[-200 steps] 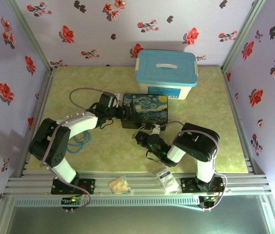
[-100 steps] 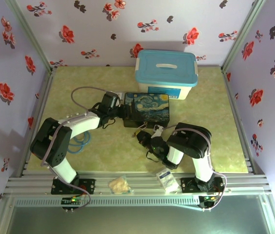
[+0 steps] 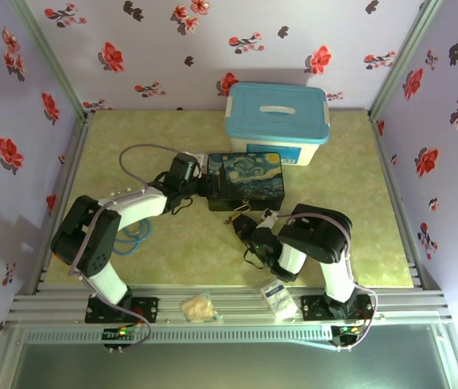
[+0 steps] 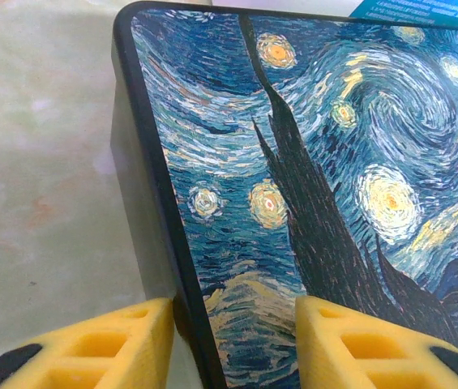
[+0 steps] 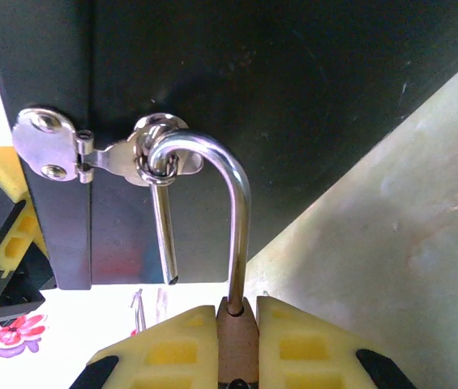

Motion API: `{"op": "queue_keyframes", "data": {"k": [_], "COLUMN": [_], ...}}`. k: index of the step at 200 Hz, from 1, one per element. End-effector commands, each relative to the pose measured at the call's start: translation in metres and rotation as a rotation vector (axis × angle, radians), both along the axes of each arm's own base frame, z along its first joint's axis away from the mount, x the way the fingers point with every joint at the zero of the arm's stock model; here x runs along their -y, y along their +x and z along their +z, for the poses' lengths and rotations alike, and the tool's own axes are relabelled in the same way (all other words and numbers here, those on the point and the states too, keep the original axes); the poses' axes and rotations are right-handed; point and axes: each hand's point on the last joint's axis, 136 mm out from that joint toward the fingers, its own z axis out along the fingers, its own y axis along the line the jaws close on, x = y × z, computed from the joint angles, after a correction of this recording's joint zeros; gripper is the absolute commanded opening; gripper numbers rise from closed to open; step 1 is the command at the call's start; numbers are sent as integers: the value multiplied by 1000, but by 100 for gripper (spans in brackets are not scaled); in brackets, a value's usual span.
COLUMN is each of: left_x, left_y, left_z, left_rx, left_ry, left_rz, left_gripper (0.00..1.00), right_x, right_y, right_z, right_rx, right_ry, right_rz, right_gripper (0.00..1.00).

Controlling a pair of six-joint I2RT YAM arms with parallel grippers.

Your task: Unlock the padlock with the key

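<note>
Noting the padlock (image 5: 237, 356) first: its brass body stands upright, pinched between the two yellow pads (image 5: 172, 348) of the right gripper (image 5: 237, 324), which is closed on it with a pad touching each flank. The silver shackle (image 5: 241, 203) rises from the body away from the wrist camera, curves over, and passes through the ring of the silver latch (image 5: 91, 154) on the front wall of the dark box (image 5: 293, 81). The long leg is seated in the body. The short leg hangs free, its cut end in the air above and to one side of the body, so the shackle stands open. The box sits on the pale green table (image 5: 407, 243). From above, the right gripper is at the box's near face and a blue-lidded tub (image 3: 277, 121) stands just behind the box. The left gripper (image 4: 233, 316) is at the box's left end, straddling the edge of the painted lid (image 4: 334, 162), with one finger outside the side wall and the other over the lid. Its jaws are apart, but whether they press on the box cannot be told.
</note>
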Motion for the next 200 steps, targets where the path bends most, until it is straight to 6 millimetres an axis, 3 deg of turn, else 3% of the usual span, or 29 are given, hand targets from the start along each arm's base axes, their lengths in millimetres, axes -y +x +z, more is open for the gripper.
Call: {"op": "queue_keyframes", "data": {"k": [1, 19, 63, 93, 119, 159, 173, 200], "left_x": [-28, -28, -28, -28, -28, -29, -29, -28], "left_y": [-31, -32, -33, -32, -33, -34, -33, -33], "left_z": [-61, -61, -60, -62, -62, -62, -63, -63], "left_rx": [-160, -158, -149, -145, -143, -140, -140, -139], "left_ry": [182, 186, 190, 197, 196, 197, 198, 194], "left_rz": [-10, -16, -29, -35, -37, -37, -38, -36], "left_gripper": [42, 42, 41, 40, 40, 40, 40, 39], "right_x": [20, 16, 29, 26, 43, 25, 23, 33], "right_y": [9, 12, 20, 17, 15, 18, 16, 11], "right_z": [-4, 7, 14, 8, -5, 29, 21, -15], "right_rx": [1, 34, 32, 11, -58, 22, -31, -151], "right_ry": [-50, -50, -23, -24, 33, 55, 87, 122], "right_rz": [-93, -76, -114, -89, -178, -94, -95, -147], "right_gripper": [3, 3, 2, 2, 2, 2, 2, 1]}}
